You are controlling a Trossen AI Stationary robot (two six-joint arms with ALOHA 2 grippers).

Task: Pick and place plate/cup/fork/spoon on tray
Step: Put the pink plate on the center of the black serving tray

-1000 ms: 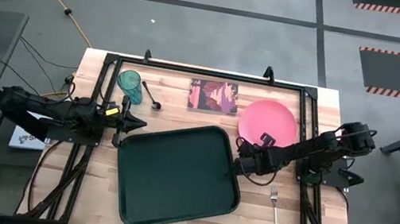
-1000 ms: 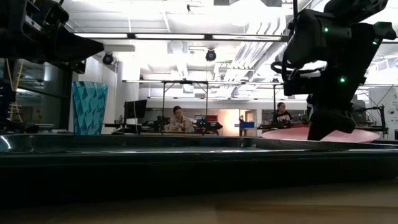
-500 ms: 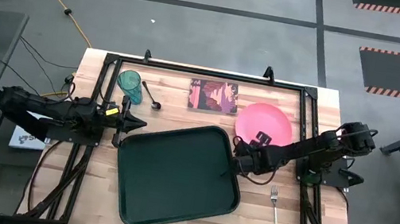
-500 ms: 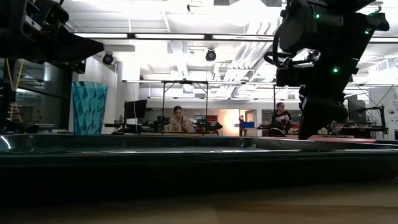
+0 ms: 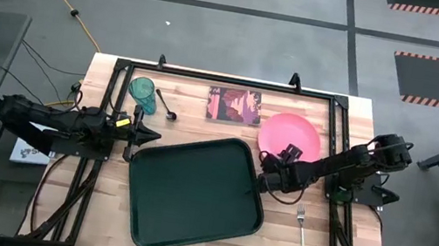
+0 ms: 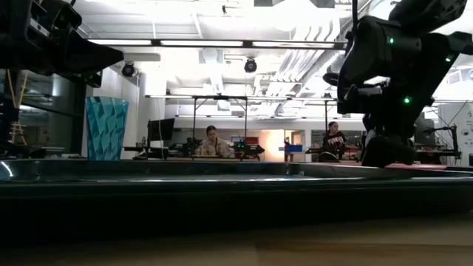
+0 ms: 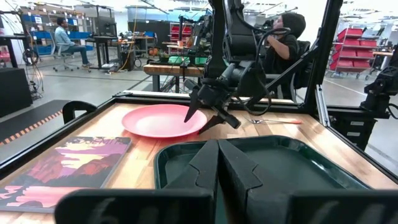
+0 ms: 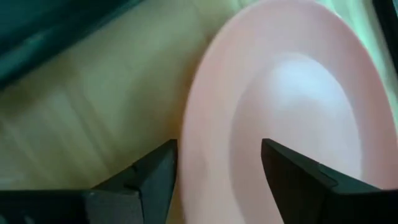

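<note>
The pink plate lies flat on the table, right of the dark green tray. My right gripper is open, slanting down at the plate's rim nearest the tray, and that rim shows between its fingers. My left gripper is shut and holds nothing. It waits by the tray's far left corner, near the teal cup and the dark spoon. The orange-handled fork lies right of the tray, near the front edge. My right gripper's open fingers stand on either side of the plate's rim nearest the tray, slanting down from above. Whether either finger touches the rim I cannot tell. The plate rests flat on the table.
A dark-red picture book lies at the far edge between the spoon and the plate. A black frame runs along the far edge of the table. Bare wood shows between the tray and the plate.
My right gripper has opened and let go of the plate. The plate's rim, held up and tilted a second ago, has come down, so the plate now lies flat, a little closer to the tray. My left arm has kept still.
</note>
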